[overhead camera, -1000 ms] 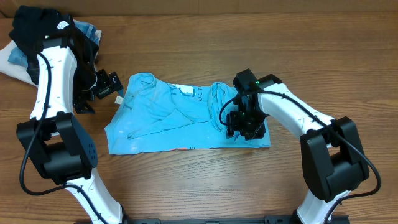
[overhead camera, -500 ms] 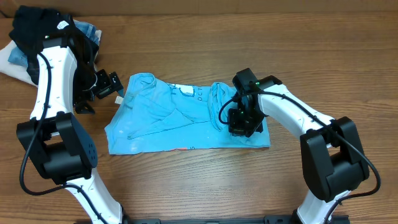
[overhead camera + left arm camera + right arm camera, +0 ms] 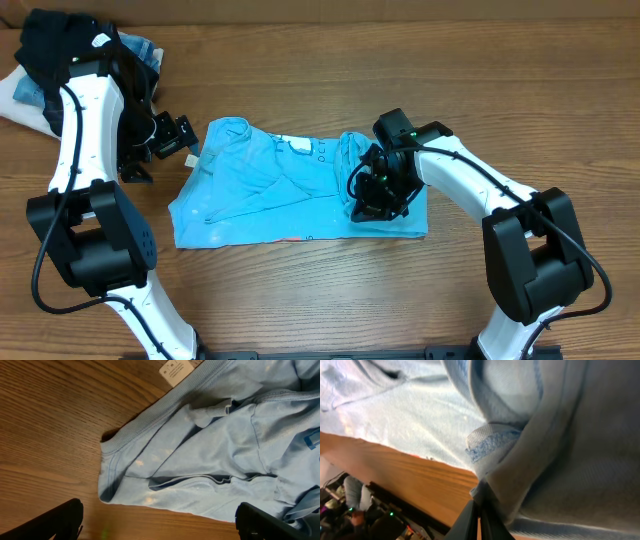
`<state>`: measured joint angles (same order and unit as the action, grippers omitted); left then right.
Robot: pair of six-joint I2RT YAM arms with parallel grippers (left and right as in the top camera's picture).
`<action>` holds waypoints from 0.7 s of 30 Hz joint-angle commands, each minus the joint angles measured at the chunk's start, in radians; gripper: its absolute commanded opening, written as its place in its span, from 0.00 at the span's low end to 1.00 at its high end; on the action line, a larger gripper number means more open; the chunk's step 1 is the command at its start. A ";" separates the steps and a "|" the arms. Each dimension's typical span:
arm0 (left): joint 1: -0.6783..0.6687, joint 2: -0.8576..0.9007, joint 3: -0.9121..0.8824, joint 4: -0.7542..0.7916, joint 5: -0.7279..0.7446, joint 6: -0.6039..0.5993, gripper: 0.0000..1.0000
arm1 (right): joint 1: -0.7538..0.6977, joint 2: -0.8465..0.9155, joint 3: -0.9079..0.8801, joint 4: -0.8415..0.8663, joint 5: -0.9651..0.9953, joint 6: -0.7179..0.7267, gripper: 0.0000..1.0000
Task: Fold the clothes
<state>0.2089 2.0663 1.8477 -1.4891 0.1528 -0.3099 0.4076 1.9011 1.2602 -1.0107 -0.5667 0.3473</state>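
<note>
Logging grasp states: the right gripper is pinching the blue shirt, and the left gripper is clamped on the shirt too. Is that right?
Not quite. The right gripper is pinching the blue shirt, but the left gripper is not clamped on it. The left wrist view shows its fingers spread wide apart and holding nothing, with the shirt's edge lying loose on the table.

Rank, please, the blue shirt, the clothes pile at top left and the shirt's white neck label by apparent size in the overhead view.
1. blue shirt, largest.
2. clothes pile, partly behind the left arm, extent unsure.
3. white neck label, by far smallest.
</note>
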 commanded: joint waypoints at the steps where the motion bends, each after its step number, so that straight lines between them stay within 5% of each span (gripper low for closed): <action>1: -0.010 -0.011 0.005 0.000 -0.003 0.019 1.00 | 0.014 -0.010 -0.003 -0.008 -0.038 0.004 0.06; 4: -0.010 -0.011 0.005 0.001 -0.003 0.019 1.00 | 0.013 -0.015 0.001 -0.015 -0.037 0.005 0.06; 9: -0.010 -0.011 0.005 0.001 -0.004 0.019 1.00 | -0.001 -0.036 0.068 -0.113 0.090 0.024 0.20; 14: -0.010 -0.011 0.005 0.002 -0.003 0.019 1.00 | -0.033 -0.044 0.196 -0.232 0.219 0.022 0.56; 17: -0.010 -0.011 0.005 0.001 -0.003 0.019 1.00 | -0.074 -0.044 0.248 -0.246 0.256 0.012 1.00; 21: -0.010 -0.011 0.005 -0.002 -0.004 0.019 1.00 | -0.185 -0.044 0.267 -0.224 0.293 -0.007 1.00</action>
<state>0.2089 2.0663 1.8477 -1.4895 0.1524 -0.3096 0.3058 1.8950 1.5017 -1.2427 -0.3408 0.3618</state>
